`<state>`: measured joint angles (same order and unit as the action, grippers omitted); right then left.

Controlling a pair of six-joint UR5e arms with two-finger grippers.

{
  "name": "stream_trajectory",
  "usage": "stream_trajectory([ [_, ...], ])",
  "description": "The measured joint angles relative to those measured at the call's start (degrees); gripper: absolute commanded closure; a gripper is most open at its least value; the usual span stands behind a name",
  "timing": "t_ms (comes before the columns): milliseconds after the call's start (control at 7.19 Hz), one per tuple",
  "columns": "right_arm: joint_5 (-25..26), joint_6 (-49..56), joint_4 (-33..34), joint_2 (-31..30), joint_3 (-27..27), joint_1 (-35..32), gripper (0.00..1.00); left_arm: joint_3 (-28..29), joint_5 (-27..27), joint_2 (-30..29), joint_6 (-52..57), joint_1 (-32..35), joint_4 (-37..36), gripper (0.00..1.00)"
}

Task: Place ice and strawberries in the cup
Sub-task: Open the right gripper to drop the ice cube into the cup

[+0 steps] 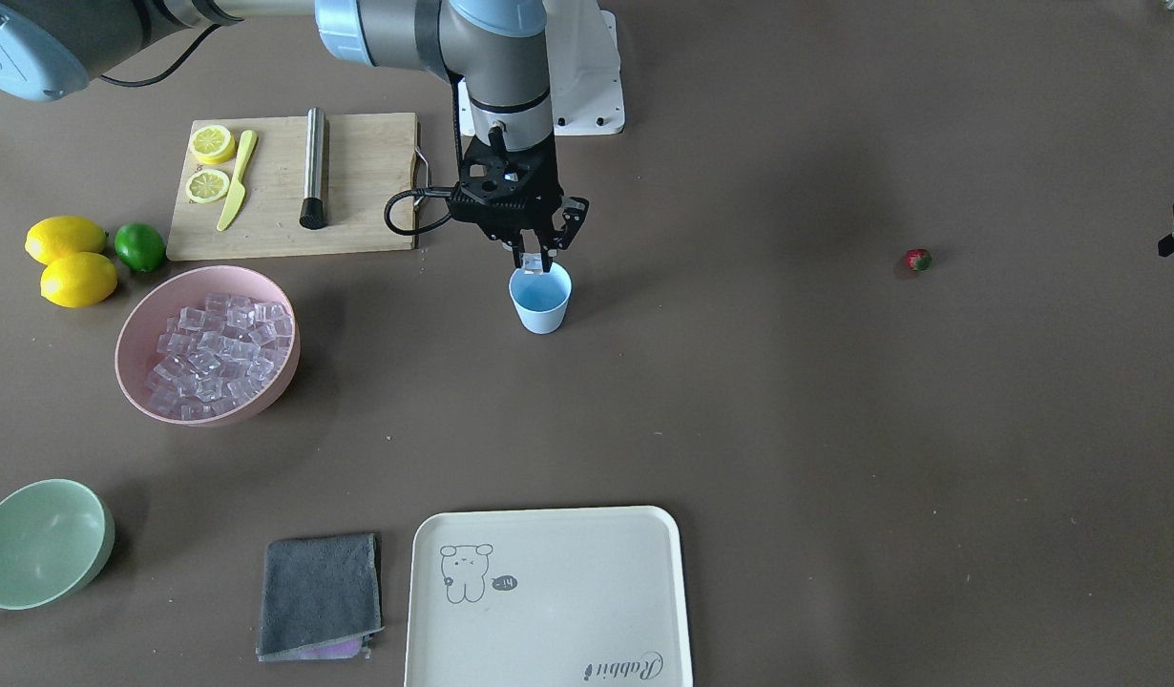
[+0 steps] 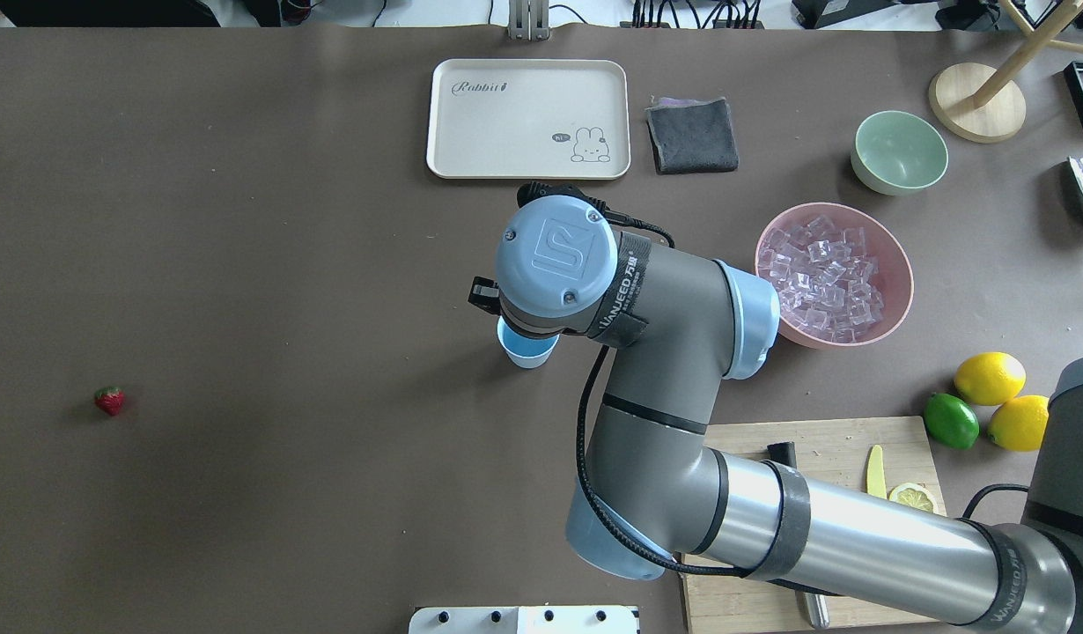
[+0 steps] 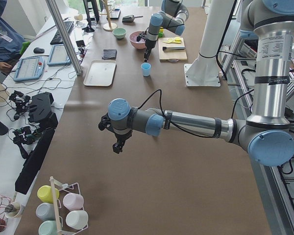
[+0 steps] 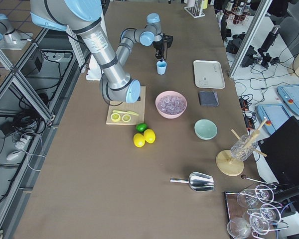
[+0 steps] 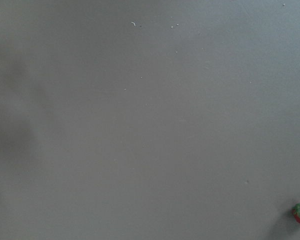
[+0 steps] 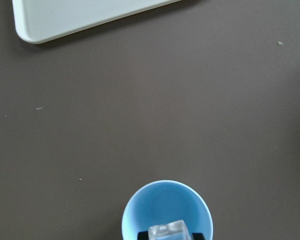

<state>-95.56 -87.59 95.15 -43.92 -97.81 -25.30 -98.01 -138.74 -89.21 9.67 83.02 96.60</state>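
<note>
You are holding one ice cube point(image 6: 167, 231) in your right gripper point(image 1: 534, 262), over the cup point(image 1: 540, 303).
Its fingers are gripping the cube narrowly, just above the cup's mouth. More ice point(image 1: 220, 353) is sitting in the pink bowl point(image 1: 132, 334). The strawberry point(image 1: 918, 260) is lying well apart, nearer your left gripper point(image 3: 117, 146), whose opening you cannot tell.

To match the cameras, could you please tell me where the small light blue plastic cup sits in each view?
Front-facing: light blue plastic cup, centre, below the right gripper holding a clear ice cube.
Overhead: cup centre, partly hidden.
Exterior left: cup top centre.
Exterior right: cup top centre.
Left wrist: not in it.
Right wrist: cup bottom centre.
Shared landmark: the cream rectangular tray.
</note>
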Motion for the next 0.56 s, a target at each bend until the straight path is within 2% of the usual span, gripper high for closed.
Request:
stream_trajectory([
  [139,0.4,0.2,0.0,0.3,0.6,0.3,1.0,0.0,0.0,0.0,0.0,-0.1,0.0,0.02],
  [278,0.8,0.8,-0.2,0.3,0.9,0.4,0.38,0.1,0.0,0.0,0.0,-0.2,0.0,0.02],
  [417,1.2,1.5,-0.3,0.2,1.0,0.2,0.0,0.1,0.0,0.0,0.0,-0.2,0.0,0.02],
  [556,1.5,1.7,-0.4,0.2,1.1,0.1,0.0,0.1,0.0,0.1,0.1,-0.3,0.0,0.02],
])
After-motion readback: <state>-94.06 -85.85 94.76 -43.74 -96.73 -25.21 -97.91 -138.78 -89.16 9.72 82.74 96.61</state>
